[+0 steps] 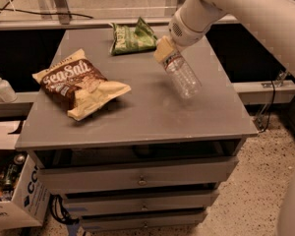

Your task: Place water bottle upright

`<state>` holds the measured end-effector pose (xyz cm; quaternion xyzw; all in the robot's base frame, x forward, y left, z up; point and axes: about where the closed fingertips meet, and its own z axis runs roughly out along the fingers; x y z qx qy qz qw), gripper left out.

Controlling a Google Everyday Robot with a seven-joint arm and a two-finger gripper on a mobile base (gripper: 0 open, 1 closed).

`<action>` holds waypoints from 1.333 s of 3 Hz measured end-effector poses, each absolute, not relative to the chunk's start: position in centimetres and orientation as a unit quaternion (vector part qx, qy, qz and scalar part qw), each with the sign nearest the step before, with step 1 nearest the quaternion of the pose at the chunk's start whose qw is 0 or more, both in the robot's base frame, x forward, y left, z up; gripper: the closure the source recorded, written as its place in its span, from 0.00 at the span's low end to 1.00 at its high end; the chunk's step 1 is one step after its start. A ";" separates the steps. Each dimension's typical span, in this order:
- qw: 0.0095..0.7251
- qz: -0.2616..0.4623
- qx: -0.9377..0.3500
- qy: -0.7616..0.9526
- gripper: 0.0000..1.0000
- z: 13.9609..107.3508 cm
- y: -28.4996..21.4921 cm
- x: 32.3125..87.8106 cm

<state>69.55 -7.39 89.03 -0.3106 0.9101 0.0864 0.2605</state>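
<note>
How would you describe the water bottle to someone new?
On the grey cabinet's top, look right of the brown chip bag in the view. The water bottle tilts there, neck end in the gripper; it alone is clear ribbed plastic.

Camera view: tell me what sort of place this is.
Probably an office or lab workroom: a grey drawer cabinet on a speckled floor, a chip bag on top, a cardboard box beside it. The gripper, above the cabinet's top, holds the water bottle by its upper part, tilted.
</note>
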 end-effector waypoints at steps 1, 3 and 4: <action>0.347 0.156 -0.338 0.861 1.00 91.4 -6.9 70.0; 0.480 0.258 -0.376 0.749 1.00 96.4 -7.3 69.4; 0.527 0.293 -0.392 0.694 1.00 97.7 -8.0 68.8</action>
